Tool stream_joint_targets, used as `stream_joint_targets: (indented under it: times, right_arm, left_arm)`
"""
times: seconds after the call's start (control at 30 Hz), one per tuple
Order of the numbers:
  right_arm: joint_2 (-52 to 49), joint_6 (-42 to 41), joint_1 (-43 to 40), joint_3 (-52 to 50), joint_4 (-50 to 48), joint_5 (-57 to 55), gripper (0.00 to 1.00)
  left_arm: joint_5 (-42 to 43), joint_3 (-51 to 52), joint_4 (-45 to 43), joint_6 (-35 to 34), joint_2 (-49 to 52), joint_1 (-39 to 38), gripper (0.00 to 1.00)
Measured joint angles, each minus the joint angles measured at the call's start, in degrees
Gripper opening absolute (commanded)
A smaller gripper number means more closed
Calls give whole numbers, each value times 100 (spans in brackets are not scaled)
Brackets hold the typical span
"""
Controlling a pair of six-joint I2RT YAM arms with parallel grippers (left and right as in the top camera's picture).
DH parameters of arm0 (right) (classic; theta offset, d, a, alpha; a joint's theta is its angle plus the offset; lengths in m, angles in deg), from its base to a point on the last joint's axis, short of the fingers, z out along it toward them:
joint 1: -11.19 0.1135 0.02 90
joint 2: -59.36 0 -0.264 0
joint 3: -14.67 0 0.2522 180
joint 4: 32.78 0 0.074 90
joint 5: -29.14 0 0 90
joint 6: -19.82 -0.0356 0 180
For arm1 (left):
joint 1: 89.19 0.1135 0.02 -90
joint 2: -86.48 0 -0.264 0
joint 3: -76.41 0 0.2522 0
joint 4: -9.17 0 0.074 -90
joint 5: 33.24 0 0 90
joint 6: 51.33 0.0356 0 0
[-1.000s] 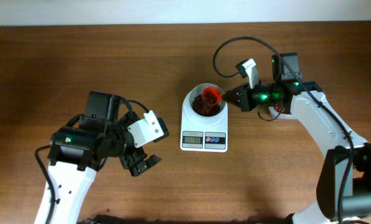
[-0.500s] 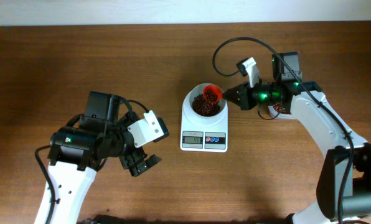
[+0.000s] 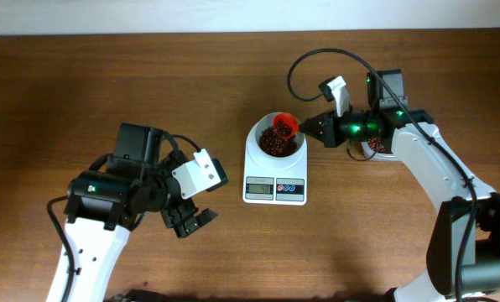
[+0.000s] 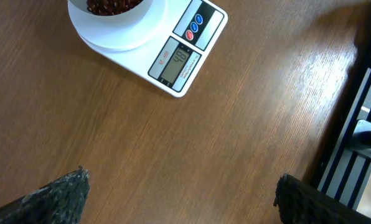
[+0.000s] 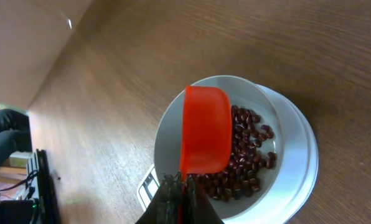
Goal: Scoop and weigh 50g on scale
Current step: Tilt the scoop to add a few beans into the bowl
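Scale (image 3: 274,174) sits mid-table, its bowl (image 3: 254,138) holding beans (image 3: 273,143), and I see the red scoop (image 3: 285,126), pinched in my right gripper (image 3: 310,129), is still tilted over the bowl, while my left gripper (image 3: 195,222) idles spread wide

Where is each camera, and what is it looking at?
Overhead: above the table, looking straight down at the left gripper, right gripper and scale.
Left wrist: on the left arm, looking down between its open fingers at the scale.
Right wrist: on the right arm, looking along its shut fingers at the red scoop over the bowl of beans.
Shared: all three show that bowl.
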Motion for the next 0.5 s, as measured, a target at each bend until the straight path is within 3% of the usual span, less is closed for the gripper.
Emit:
stream_joint_targets:
  times: [0.5]
  right_arm:
    - [0, 131, 0, 0, -9, 282, 4]
  left_arm:
    - [2, 0, 0, 0, 0, 0, 99]
